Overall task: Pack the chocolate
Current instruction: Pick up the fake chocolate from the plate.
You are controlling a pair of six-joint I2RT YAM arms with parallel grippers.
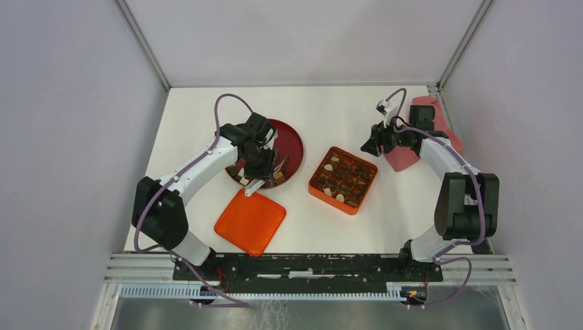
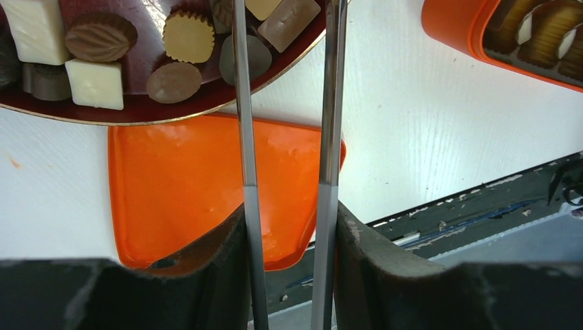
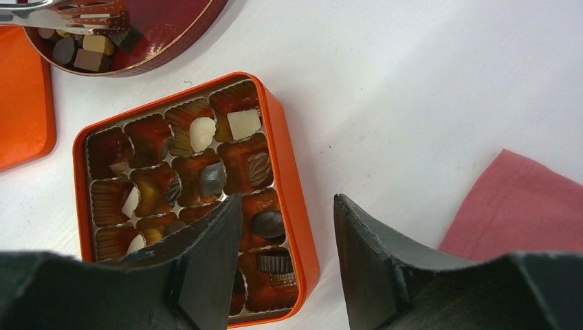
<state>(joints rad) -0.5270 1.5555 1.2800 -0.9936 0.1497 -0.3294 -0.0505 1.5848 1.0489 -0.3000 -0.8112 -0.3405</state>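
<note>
Chocolate pieces (image 1: 265, 175) in dark brown, tan and white lie on the near side of the round dark red plate (image 1: 295, 141). My left gripper (image 1: 260, 165) hangs over them, shut on a pair of metal tongs (image 2: 245, 137). The tongs' two arms stand apart and reach over the plate (image 2: 137, 110) and its chocolate (image 2: 177, 81); their tips run out of the left wrist view. The square orange box (image 1: 342, 180) holds several pieces (image 3: 203, 132) in its compartments. My right gripper (image 3: 287, 203) hovers open and holding nothing above the box's right rim (image 3: 285, 158).
The orange lid (image 1: 250, 221) lies flat in front of the plate, near the table's front edge. A pink cloth (image 1: 412, 155) lies at the right, under my right arm. Grey walls enclose the white table on three sides.
</note>
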